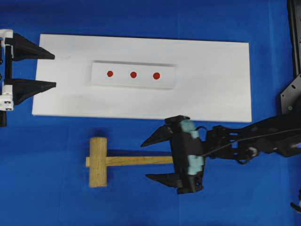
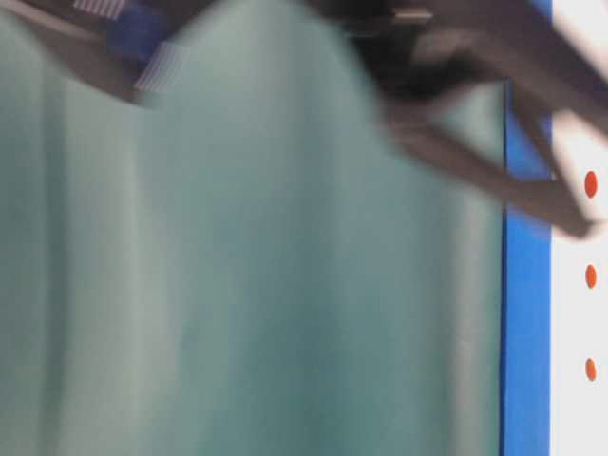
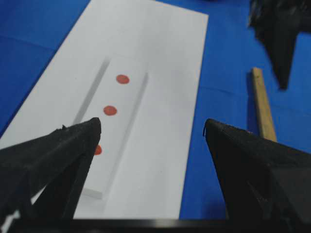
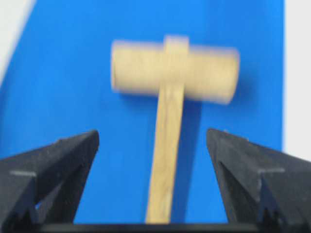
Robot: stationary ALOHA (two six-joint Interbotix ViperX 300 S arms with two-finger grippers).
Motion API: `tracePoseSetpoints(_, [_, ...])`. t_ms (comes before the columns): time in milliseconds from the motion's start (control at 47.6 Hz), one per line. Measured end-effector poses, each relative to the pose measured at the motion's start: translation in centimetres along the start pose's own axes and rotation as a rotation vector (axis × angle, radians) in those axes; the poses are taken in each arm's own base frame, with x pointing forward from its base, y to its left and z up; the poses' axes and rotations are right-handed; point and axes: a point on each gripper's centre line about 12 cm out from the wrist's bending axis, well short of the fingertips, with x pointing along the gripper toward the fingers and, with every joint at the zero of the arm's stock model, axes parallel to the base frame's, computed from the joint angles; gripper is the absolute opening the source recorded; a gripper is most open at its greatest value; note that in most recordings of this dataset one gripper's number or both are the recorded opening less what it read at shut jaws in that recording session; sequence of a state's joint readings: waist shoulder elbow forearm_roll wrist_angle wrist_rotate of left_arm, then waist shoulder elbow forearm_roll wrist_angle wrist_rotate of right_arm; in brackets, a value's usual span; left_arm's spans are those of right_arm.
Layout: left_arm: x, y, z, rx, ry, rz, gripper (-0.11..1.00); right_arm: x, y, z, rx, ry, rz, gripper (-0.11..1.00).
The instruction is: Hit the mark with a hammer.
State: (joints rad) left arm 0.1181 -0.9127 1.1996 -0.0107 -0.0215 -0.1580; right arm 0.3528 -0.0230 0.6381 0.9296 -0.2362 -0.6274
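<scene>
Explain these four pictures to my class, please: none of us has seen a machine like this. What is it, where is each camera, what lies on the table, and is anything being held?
It is a robot with two arms, each ending in a two-fingered hand. One picture looks straight down, one sits at table level and is mostly blocked by a blurred arm, and one camera rides on each wrist.

On the blue table lies a white board carrying a white strip with three red dots. The mark is the rightmost dot seen from above.

Below the board lies the hammer, a wooden mallet flat on the cloth.

The left hand waits open at the board's left edge. The right hand is open, its fingers well above the handle's end without gripping it. Nothing is held.
</scene>
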Motion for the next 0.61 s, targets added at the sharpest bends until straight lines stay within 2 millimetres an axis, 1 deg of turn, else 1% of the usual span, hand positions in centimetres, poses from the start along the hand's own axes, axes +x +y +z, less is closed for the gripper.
tracePoseSetpoints(84, [0.0, 0.0, 0.0, 0.000, 0.002, 0.000, 0.83, -1.0, -0.5, 1.4, -0.039, -0.039, -0.003, 0.81])
tracePoseSetpoints(147, [0.0, 0.0, 0.0, -0.002, 0.002, 0.000, 0.83, -1.3, -1.1, 2.0, -0.044, -0.054, -0.016, 0.81])
tracePoseSetpoints(294, [0.0, 0.0, -0.2, -0.002, 0.015, 0.002, 0.83, -1.2, -3.2, 2.3, -0.025, -0.056, -0.063, 0.81])
tracePoseSetpoints(399, [0.0, 0.1, -0.6, 0.008, 0.055, 0.008, 0.83, -1.9, -4.6, 2.4, -0.012, -0.056, -0.089, 0.80])
tracePoseSetpoints(483, [-0.1, 0.1, -0.9, 0.009, 0.080, 0.012, 0.83, -3.2, -5.7, 2.3, 0.001, -0.065, -0.107, 0.80])
tracePoseSetpoints(567, [-0.4, 0.1, -0.8, 0.012, 0.076, 0.008, 0.83, -4.8, -6.8, 2.2, 0.014, -0.082, -0.129, 0.80])
tracePoseSetpoints(609, [-0.6, 0.0, -0.7, 0.015, 0.071, 0.003, 0.83, -6.0, -7.7, 2.3, 0.023, -0.096, -0.146, 0.80])
